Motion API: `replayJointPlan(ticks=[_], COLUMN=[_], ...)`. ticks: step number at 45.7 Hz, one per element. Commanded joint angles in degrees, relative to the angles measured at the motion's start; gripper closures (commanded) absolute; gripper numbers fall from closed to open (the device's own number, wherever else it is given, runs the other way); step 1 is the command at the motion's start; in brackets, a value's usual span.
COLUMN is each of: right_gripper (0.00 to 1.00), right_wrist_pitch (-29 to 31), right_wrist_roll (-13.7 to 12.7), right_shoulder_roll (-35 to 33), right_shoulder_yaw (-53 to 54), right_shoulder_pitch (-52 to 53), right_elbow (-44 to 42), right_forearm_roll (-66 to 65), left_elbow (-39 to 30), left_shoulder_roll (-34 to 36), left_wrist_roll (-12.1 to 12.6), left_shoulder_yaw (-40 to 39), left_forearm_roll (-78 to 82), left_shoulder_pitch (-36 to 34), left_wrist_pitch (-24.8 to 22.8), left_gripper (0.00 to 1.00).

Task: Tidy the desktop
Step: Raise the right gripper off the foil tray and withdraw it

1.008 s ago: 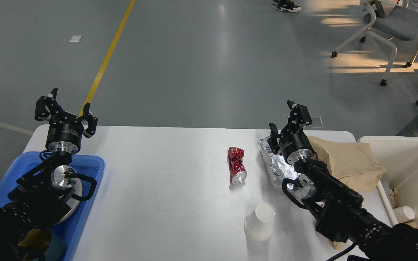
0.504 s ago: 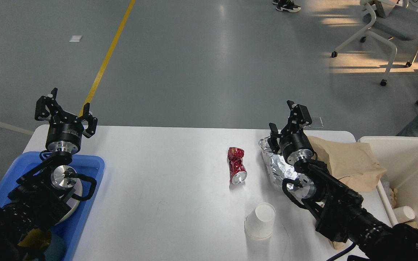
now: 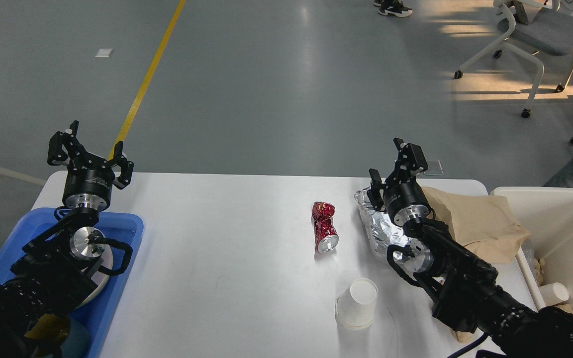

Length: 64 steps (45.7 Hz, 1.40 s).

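The right gripper (image 3: 391, 161) is hovering with its fingers spread apart and nothing between them, just above the far end of the crumpled foil (image 3: 378, 226). The left gripper (image 3: 90, 149) is likewise hanging open and empty, over the far edge of the blue tray (image 3: 122, 248).

The desktop (image 3: 227, 258) is lying broad and white under both arms, stiff and fixed, so it is the litter on it that needs handling. Taking the crushed red can (image 3: 325, 226) as the landmark: it is lying on its side near the middle, its open end facing the robot. The foil is sitting just to the right of the can, light, soft and likely to deform, so I would pinch a raised fold. A brown paper bag (image 3: 470, 223) is lying beyond the foil, further right of the can; it looks limp and light, best gripped at an edge. A white paper cup (image 3: 358, 301) is lying nearer the robot than the can, thin-walled and easily squashed; its rim looks like the place to grip. The can itself looks light, dented and perhaps slippery; its narrow waist seems the best hold. The cream bin (image 3: 555, 219) is standing furthest right of the can, off the table's end.

Any print on the can is too small for me to read.
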Motion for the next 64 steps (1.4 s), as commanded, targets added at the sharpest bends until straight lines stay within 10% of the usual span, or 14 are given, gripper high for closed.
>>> replayJointPlan(ticks=[1, 64], right_gripper=[0.0, 0.0], right_wrist_pitch=[-0.04, -0.12], right_wrist_roll=[-0.52, -0.61], right_shoulder_roll=[0.05, -12.87], right_shoulder_yaw=[0.35, 1.14], right_shoulder_pitch=[0.54, -3.32], right_elbow=[-0.33, -0.59], right_forearm_roll=[0.17, 11.95], left_elbow=[-0.02, -0.02], left_shoulder_roll=[0.0, 0.0], left_wrist_roll=[0.0, 0.0], left_shoulder_yaw=[0.06, -0.03], left_forearm_roll=[-0.02, -0.02], left_shoulder_pitch=[0.0, 0.0], left_wrist_pitch=[0.0, 0.0], left_gripper=[0.04, 0.04])
